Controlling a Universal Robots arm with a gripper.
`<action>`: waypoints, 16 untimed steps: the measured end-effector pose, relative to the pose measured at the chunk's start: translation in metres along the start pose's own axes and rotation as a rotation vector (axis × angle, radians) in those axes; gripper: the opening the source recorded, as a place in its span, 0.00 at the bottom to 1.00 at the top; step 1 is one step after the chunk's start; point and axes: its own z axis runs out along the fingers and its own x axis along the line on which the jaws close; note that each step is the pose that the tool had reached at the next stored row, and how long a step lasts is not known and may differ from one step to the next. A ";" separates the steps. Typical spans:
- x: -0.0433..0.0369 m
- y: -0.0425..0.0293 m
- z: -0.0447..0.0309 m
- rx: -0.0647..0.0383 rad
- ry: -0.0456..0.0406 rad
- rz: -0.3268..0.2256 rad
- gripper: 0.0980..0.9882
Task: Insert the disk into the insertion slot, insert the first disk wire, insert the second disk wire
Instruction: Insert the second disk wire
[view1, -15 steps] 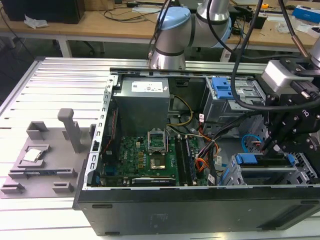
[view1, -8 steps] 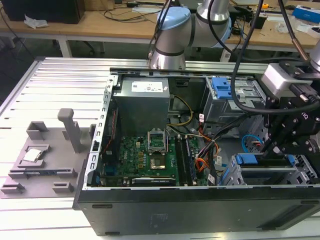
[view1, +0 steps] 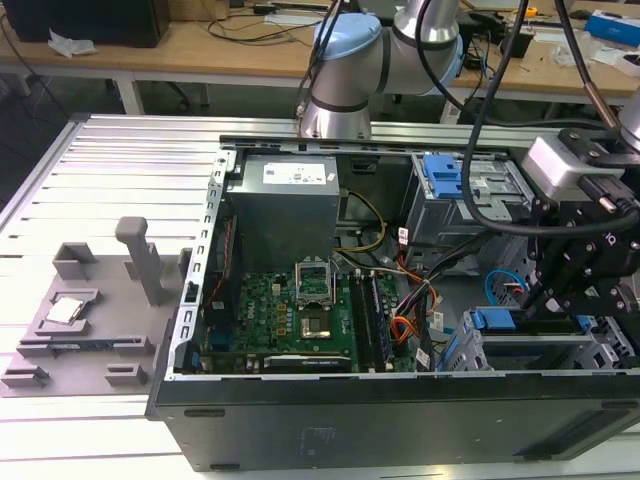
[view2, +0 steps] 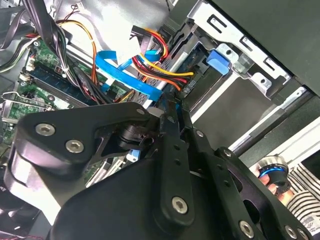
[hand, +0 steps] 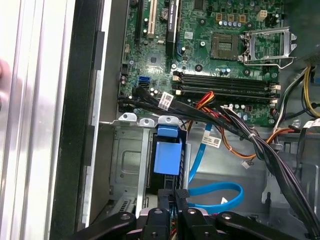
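The disk sits in the insertion slot (view1: 545, 350), a low perforated metal cage, with its blue carrier (hand: 167, 156) at the bay's mouth; the carrier (view1: 492, 321) also shows in the exterior view. The first disk wire (view2: 162, 70), red, orange and black, runs to a dark plug against the disk's end. The second disk wire (hand: 215, 195), a thin blue cable, curls in a loop and ends at my fingertips. My gripper (hand: 174, 192) is shut on its plug end beside the carrier. In the second wrist view the gripper (view2: 171, 102) hides the plug itself.
The open computer case holds a green motherboard (view1: 300, 320), a grey power supply (view1: 285, 195) and a taller cage with a blue latch (view1: 443, 175). Black cable bundles (hand: 240, 127) cross near the slot. A grey fixture (view1: 90, 310) lies on the table. A striped sleeve (view2: 300, 200) is close by.
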 end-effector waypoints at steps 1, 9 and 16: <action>0.0003 0.0000 0.0006 0.000 0.0003 0.000 0.07; 0.0004 -0.0001 0.0018 0.000 -0.0004 0.000 0.15; 0.0010 0.0018 -0.0261 0.001 -0.0003 0.000 0.15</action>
